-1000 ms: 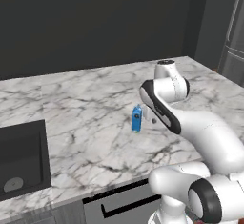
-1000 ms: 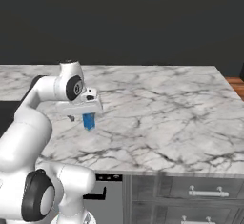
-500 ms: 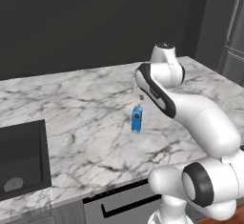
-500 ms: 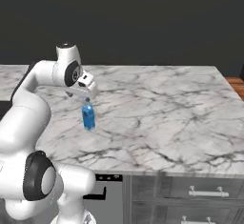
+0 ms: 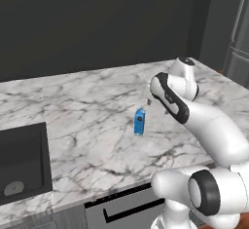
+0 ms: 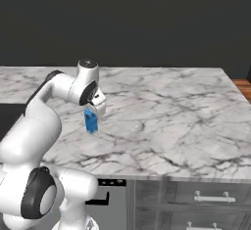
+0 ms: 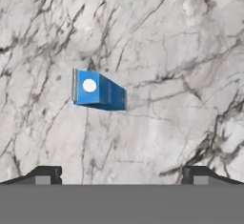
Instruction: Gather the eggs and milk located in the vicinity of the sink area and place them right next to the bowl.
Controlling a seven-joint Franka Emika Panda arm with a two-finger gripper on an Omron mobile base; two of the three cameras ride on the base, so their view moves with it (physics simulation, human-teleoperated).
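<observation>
The milk (image 5: 139, 122) (image 6: 90, 121) is a small blue carton standing upright on the marble counter (image 5: 87, 121), with nothing touching it. My gripper (image 5: 147, 100) (image 6: 97, 107) hangs just above and slightly to the right of the carton, pointing down. Its jaws are open and nothing is between them. In the hand view the milk (image 7: 97, 92) lies well ahead of the gripper (image 7: 121, 174), whose fingertips (image 7: 45, 173) stand wide apart. The black sink (image 5: 22, 162) is sunk into the counter at the far left. The eggs and the bowl are out of view.
A steel fridge (image 5: 238, 43) stands past the counter's right end. Grey drawers with handles (image 6: 211, 195) run below the counter front. A dark wall backs the counter, and marble stretches to the right of the carton (image 6: 171, 116).
My gripper has risen from beside the carton to above and slightly right of it, still open. The milk stays standing in the same spot.
</observation>
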